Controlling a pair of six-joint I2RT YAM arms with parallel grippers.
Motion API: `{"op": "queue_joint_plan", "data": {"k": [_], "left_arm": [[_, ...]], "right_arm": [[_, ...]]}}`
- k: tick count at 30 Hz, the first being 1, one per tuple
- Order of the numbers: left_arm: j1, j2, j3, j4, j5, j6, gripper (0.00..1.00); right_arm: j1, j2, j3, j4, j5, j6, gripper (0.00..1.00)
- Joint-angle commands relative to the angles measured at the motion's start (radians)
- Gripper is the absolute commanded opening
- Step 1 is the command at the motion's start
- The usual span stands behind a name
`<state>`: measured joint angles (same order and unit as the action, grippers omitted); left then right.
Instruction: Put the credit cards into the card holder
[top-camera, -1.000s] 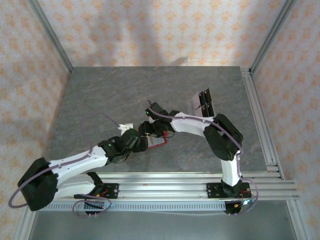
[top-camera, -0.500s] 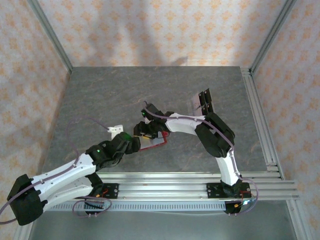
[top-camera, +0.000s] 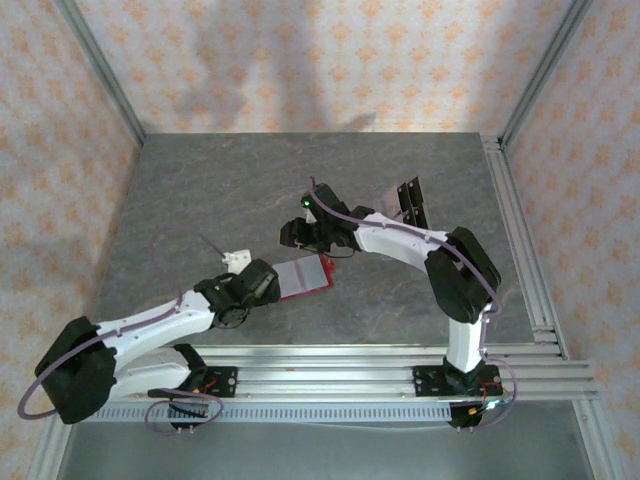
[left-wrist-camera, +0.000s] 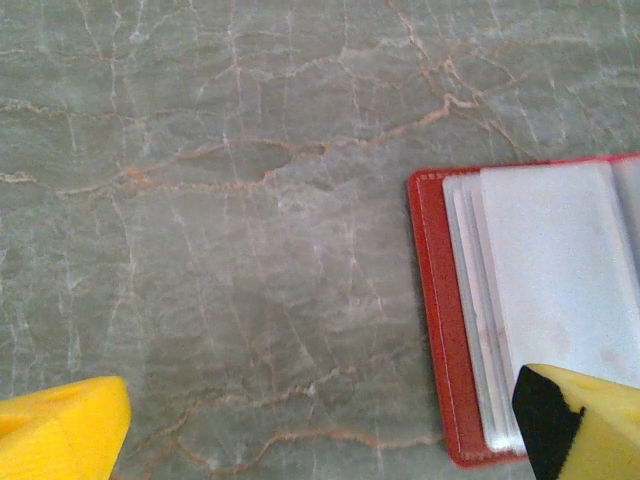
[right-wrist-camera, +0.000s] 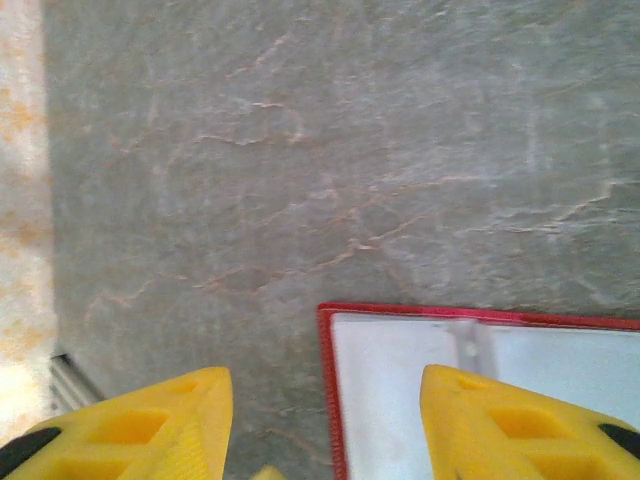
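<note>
the card holder is now lying spread flat on the table, pale sleeves showing, as both arms are easing off it. the left gripper is hovering at its edge, jaws spread wide and empty. the right gripper, jaws partly apart, is gripping nothing. the credit cards are waiting well apart, likely next to be fetched.

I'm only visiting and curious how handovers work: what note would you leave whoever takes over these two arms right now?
Left gripper: open, empty, at the left end of the flat red folding card holder.
Right gripper: open, empty, above its far side.
Holder lies open on the grey stone-look table, pale lining up.
Thin grey-pink and black credit cards: on the table beyond the right arm, not gripped.
Done: holder open. Left: load the cards.
</note>
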<state>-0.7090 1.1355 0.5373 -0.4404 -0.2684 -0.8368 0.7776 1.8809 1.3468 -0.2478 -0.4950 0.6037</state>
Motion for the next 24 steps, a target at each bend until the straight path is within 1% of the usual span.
{"op": "queue_joint_plan", "data": {"k": [1,7,13,21,24], "left_arm": [[0.036,0.046,0.047,0.042,0.002,0.031,1.00],[0.075,0.120,0.085,0.074,0.031,0.085,1.00],[0.086,0.165,0.106,0.092,0.051,0.114,1.00],[0.094,0.194,0.135,0.092,0.061,0.152,1.00],[0.101,0.203,0.145,0.093,0.066,0.164,1.00]], "right_arm": [[0.005,0.022,-0.050,-0.049,0.081,-0.039,0.52],[-0.020,0.005,-0.129,-0.027,0.183,-0.043,0.52],[-0.043,-0.035,-0.207,-0.034,0.270,-0.043,0.52],[-0.047,-0.114,-0.296,-0.033,0.323,0.010,0.52],[-0.047,-0.164,-0.308,-0.007,0.292,0.009,0.52]]}}
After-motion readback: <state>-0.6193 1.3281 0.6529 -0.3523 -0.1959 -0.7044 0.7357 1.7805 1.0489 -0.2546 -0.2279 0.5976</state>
